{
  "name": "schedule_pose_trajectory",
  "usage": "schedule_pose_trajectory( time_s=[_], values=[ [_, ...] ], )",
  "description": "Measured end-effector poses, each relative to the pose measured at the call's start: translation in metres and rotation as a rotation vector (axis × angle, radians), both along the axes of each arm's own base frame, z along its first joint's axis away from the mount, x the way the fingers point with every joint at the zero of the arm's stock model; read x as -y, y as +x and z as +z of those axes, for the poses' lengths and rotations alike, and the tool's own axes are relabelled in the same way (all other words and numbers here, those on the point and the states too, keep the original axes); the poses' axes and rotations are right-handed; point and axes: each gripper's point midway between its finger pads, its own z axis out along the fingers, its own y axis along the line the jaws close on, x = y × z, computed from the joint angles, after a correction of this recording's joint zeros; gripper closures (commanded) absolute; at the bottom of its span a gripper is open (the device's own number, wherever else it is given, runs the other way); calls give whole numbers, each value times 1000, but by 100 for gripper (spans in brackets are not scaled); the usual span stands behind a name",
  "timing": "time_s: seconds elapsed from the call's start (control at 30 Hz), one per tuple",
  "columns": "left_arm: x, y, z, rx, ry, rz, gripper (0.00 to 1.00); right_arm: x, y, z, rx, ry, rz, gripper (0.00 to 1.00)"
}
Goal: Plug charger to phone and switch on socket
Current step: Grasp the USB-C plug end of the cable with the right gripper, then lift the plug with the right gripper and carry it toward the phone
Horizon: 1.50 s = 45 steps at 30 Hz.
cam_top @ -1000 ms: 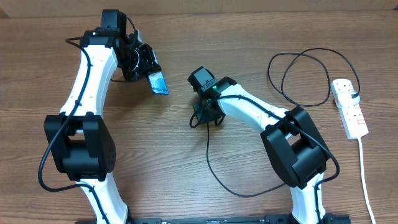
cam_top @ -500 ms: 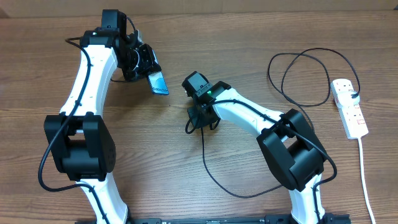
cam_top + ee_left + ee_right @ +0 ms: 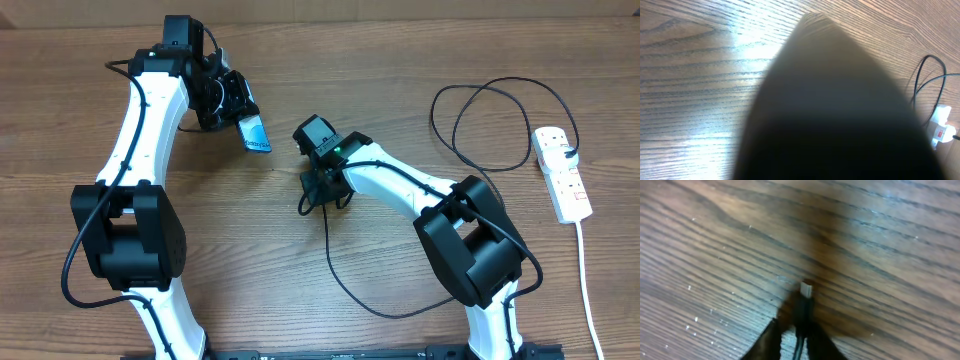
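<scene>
We are on the plugging step: the left end effector [image 3: 237,113] is clamped on the phone [image 3: 257,135] over the worktop, left of centre; the right end effector [image 3: 322,188] pinches the charger [image 3: 804,305] by its tip at centre. Next, we must bring tip to port squarely. The socket [image 3: 563,175] lies left.
</scene>
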Motion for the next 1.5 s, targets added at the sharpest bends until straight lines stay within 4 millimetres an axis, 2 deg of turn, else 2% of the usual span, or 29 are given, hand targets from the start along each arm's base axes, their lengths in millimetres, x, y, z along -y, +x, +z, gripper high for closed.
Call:
schedule_pose_trajectory(
  time_s=[0.1, 0.23, 0.53, 0.7, 0.83, 0.97, 1.1, 1.17, 1.23, 1.33, 1.5],
  values=[
    [0, 0, 0, 0, 0, 0, 96, -1, 0, 0, 1, 3, 0, 80],
    [0, 0, 0, 0, 0, 0, 96, -2, 2, 0, 9, 8, -2, 96],
    [2, 0, 1, 6, -8, -16, 96, -6, 1, 0, 1, 33, 2, 96],
    [18, 2, 11, 71, -91, -117, 96, -19, -10, 2, -81, 146, 18, 96],
    [33, -2, 25, 128, -196, -223, 96, -23, -14, 12, -193, 295, 7, 96],
    [38, -9, 39, 170, -312, -299, 96, -13, -11, 27, -293, 433, -22, 96],
    [41, -25, 61, 219, -477, -384, 96, -2, -6, 61, -315, 569, -8, 96],
    [43, -35, 74, 240, -563, -420, 96, 8, -8, 79, -309, 586, -5, 96],
    [43, -41, 84, 273, -627, -446, 96, 22, -12, 87, -298, 536, -21, 96],
    [44, -42, 92, 323, -665, -474, 96, 46, -18, 82, -289, 400, -64, 96],
    [46, -40, 99, 384, -687, -505, 96, 99, -22, 57, -264, 81, -181, 96]
  ],
)
